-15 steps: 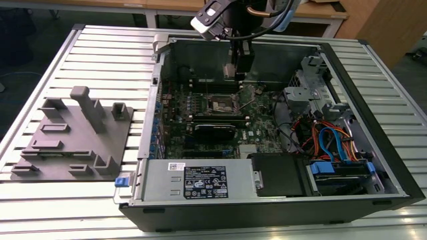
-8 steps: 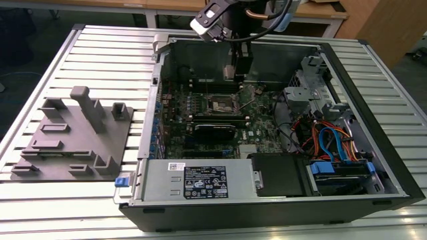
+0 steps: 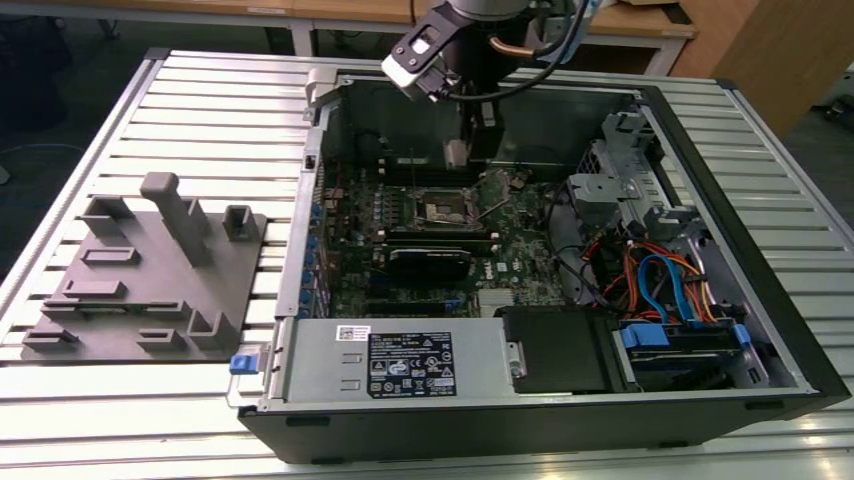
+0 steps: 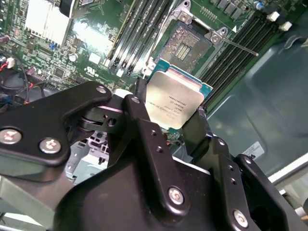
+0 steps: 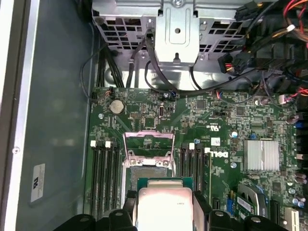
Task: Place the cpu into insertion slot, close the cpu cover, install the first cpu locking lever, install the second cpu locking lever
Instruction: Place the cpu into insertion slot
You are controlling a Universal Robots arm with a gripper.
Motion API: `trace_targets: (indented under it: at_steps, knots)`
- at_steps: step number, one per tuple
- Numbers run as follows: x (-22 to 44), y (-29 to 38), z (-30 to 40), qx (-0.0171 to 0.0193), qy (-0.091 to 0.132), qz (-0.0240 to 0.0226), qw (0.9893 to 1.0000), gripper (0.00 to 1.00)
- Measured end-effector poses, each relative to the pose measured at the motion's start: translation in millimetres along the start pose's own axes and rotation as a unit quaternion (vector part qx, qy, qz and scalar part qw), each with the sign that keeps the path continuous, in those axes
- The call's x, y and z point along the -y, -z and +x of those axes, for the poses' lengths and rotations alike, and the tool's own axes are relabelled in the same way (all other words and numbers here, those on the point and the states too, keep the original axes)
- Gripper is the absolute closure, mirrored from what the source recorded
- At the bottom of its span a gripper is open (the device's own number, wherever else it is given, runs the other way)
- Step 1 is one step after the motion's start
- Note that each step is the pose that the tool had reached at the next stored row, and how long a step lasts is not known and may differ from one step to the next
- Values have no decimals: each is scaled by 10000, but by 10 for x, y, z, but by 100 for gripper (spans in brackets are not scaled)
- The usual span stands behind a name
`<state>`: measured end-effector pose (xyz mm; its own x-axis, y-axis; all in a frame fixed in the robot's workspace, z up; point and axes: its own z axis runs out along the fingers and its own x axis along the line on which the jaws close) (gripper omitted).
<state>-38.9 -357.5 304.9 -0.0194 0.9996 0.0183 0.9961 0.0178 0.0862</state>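
Black claw (image 4: 170,102) pressed onto the cpu (image 4: 178,96), one small flat square chip with a pale silver-grey metal top and a green edge. Pinches it by two opposite sides, one black finger (image 4: 196,129) against each. Holds it in the air over the board, near the insertion slot (image 4: 185,43) and apart from it.

Just beyond the chip: one insertion slot, a small square black socket with a silvery metal rim, bare inside with a field of contacts on show. At one edge of it, one cpu cover (image 5: 148,135), a thin dark-silver metal frame plate with a square window, swung up and standing open. From a corner of the socket, one thin bare metal rod (image 4: 240,46), slanting out over the board. On either side, two banks of long narrow black memory slots (image 5: 106,178).

Farther out on the green circuit board (image 5: 216,115): one round silver coin cell (image 5: 115,106) and one silver finned heatsink (image 5: 261,155).

Around all that, one black computer case (image 3: 747,330), lying open on a pale slatted metal bench (image 3: 200,100). Along its near wall, one silver power supply box with a black label (image 3: 400,365). At the exterior view's right, one tangle of blue and orange cables (image 3: 661,280). On the bench at the exterior view's left, well apart from the case, one grey moulded fixture plate (image 3: 147,270).
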Motion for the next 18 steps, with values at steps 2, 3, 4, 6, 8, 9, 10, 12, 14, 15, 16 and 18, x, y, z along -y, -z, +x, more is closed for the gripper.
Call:
trace_targets:
  at_steps: [2, 3, 4, 6, 8, 9, 10, 12, 14, 15, 16, 18]
  knots:
    - [4, -36, -1, -2, 16, 0, 10000, 46]
    - [6, -54, -1, -2, 18, 0, 10000, 46]
    - [8, -72, -1, -2, 18, 0, 10000, 46]
    - [12, -108, 1, -2, 18, 1, 10000, 46]
    - [16, -144, 2, -1, 18, 1, 10000, 46]
    - [18, -162, 2, -2, 18, 1, 10000, 46]
    - [20, -180, 3, -2, 18, 0, 10000, 46]
    - [24, -216, 5, -2, 18, 1, 10000, 46]
    - [28, -253, 9, -2, 18, 0, 10000, 46]
    - [32, -271, 12, -1, 17, 0, 10000, 46]
    - [39, -288, 16, -1, 18, 1, 10000, 46]
    - [52, -324, 28, -2, 18, 0, 10000, 46]
